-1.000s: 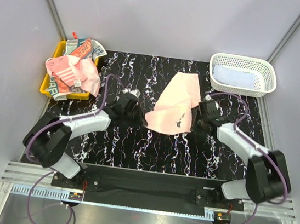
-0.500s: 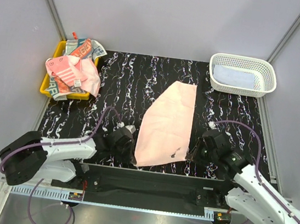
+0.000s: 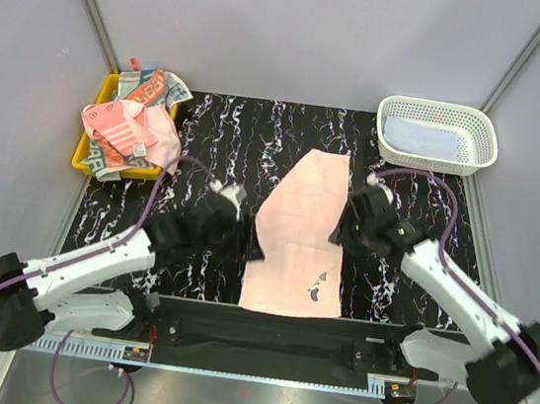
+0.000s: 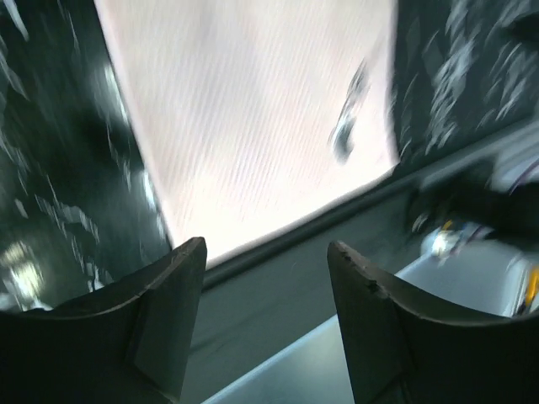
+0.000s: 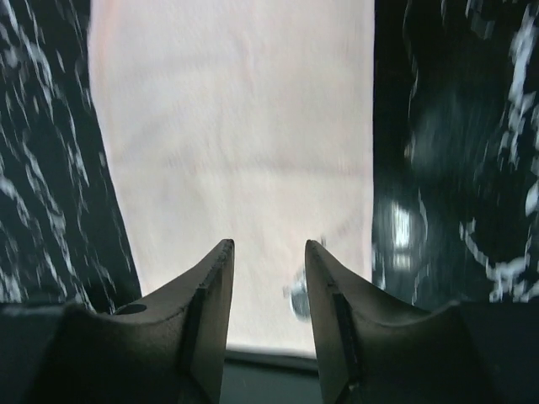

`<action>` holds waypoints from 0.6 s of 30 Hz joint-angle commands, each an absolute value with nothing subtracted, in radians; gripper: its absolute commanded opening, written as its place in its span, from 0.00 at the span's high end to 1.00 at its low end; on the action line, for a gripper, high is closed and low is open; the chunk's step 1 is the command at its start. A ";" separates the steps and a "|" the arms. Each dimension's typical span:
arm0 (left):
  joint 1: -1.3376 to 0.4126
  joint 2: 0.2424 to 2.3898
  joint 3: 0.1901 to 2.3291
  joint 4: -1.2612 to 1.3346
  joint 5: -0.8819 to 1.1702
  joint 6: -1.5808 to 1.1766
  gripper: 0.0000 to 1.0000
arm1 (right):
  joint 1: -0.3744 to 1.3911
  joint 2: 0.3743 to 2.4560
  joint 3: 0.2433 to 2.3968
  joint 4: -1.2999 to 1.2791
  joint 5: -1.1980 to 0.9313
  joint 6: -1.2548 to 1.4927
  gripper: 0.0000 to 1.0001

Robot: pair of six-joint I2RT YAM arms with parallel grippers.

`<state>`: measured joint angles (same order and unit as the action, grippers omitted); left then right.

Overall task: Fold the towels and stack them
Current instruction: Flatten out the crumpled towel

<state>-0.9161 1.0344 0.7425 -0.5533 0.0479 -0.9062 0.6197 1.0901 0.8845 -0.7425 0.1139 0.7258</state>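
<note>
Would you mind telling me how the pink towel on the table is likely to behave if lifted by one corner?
The pink towel lies thin and flat on the table, so it would probably droop limply. It looks light, and a push would likely bunch it rather than slide it.

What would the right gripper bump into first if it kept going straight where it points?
Probably the pink towel, lying flat on the table: it fills the view just past the open right gripper. How far off it is, I cannot tell.

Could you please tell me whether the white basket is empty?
No, a pale blue towel lies inside the white basket.
</note>
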 commanded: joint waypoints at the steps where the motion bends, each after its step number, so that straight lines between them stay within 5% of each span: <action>1: -0.766 1.171 0.866 -0.479 -0.012 -0.776 0.36 | 0.482 1.335 1.052 -0.533 0.170 0.563 0.54; 9: -0.569 1.691 1.364 -0.354 0.004 -0.585 0.36 | 0.335 1.920 1.604 -0.540 0.282 0.424 0.54; 18: -0.497 1.992 1.589 -0.347 0.086 -0.465 0.34 | 0.255 2.340 2.040 -0.607 0.290 0.367 0.52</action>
